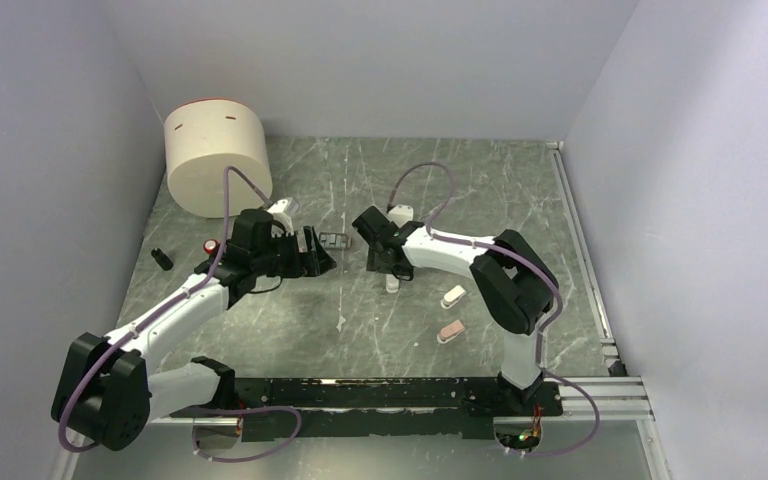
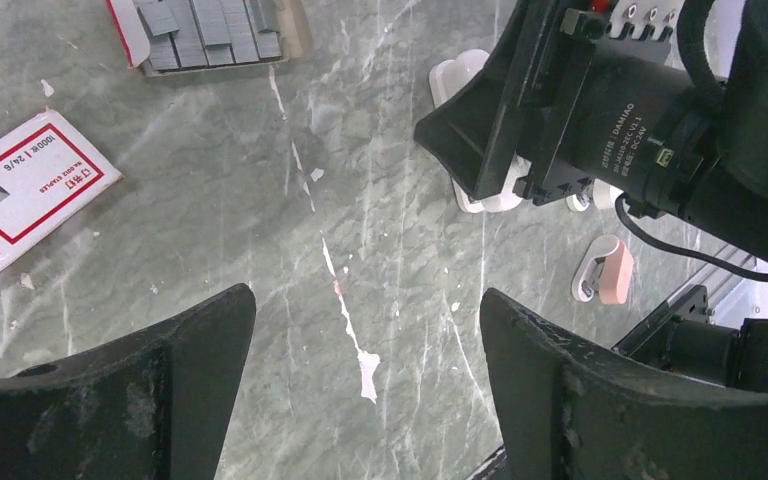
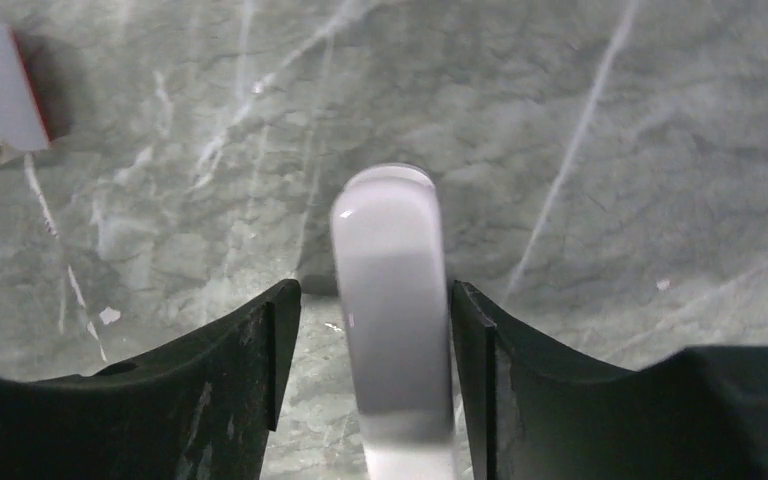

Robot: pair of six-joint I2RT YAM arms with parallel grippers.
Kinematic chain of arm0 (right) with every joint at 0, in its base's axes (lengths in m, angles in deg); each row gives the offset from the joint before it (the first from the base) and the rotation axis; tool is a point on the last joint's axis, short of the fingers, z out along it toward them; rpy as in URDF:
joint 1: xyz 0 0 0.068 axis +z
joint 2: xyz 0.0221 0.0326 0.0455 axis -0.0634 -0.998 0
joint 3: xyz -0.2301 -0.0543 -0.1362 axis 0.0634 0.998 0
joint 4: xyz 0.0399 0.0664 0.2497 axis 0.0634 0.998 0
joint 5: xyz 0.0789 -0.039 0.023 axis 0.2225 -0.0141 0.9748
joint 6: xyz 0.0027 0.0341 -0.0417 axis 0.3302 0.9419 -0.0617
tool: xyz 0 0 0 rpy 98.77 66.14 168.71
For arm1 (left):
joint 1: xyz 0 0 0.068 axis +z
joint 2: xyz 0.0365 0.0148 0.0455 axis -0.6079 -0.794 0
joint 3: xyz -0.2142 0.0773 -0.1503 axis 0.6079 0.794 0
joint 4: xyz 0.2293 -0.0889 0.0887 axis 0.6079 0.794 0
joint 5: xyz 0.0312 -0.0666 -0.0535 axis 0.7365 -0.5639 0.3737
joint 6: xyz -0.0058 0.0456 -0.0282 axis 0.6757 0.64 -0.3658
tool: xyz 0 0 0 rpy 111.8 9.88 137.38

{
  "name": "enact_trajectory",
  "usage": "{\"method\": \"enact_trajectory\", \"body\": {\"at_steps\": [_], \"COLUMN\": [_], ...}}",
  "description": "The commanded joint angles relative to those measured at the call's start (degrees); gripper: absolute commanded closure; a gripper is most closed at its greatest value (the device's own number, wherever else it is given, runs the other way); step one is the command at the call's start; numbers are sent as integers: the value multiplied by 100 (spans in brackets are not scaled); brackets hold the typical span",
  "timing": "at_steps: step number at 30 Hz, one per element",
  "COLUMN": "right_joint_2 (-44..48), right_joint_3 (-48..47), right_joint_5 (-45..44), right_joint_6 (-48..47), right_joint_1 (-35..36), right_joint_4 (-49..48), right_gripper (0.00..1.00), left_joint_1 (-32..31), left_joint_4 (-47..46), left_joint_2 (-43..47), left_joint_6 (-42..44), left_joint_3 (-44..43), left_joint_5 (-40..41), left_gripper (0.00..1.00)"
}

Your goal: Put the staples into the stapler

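Stapler [image 3: 390,330]: smooth white rounded bar between the right tool [image 3: 375,292] jaws, which stand parted, not clamped.
Left tool [image 2: 365,298]: jaws wide apart, empty.
Staples [image 2: 210,25]: grey ridged strips, well beyond it.

Left arm [image 1: 175,310] and right arm [image 1: 445,252]: white shells, black joints. Left tool [image 2: 365,300] and right tool [image 3: 375,290] are black. Lilac cables [image 1: 420,170] loop at six o'clock.

A: What is standing at the far left?
B: A cream cylinder [image 1: 217,158] with a red top rim is standing on the grey marbled table [image 1: 500,200], close to the left wall.
A: Small items?
B: A black piece [image 1: 162,258] is lying nearer than the cylinder, with a small red-topped item [image 1: 210,244] sitting just right of it. Right of centre, a white stubby piece [image 1: 453,296] and a pink stubby piece [image 1: 450,331] are lying close together, the pink one nearer.
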Motion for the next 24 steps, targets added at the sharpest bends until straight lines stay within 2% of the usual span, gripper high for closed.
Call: {"method": "enact_trajectory", "body": {"at_steps": [1,5,8,12,17,21,24], "right_joint_2": [-79,379,815,1096,1213,1043,986], "right_joint_3": [-367,-139,208,360,707,674,698], "right_joint_5": [39,-25,86,410,818,876,892], "right_joint_6": [-481,-630,-732,-838,-931,-931,-927], "right_joint_1": [25,36,36,36,36,36,36], "right_joint_4": [186,330,271,405,105,113,32], "right_gripper": [31,15,13,25,34,38,46], "left_joint_1": [-44,-44,-44,-53,-88,-105,-130], "left_joint_4": [-296,-279,-351,-452,-530,-582,-610], "left_joint_2": [-10,86,175,124,122,89,-29], "left_joint_6": [-40,-27,-82,-162,-278,-387,-450], "left_joint_3": [-28,5,115,144,198,208,197], "left_joint_5": [218,282,323,183,301,243,162], "left_gripper": [13,13,13,12,3,3,8]}}
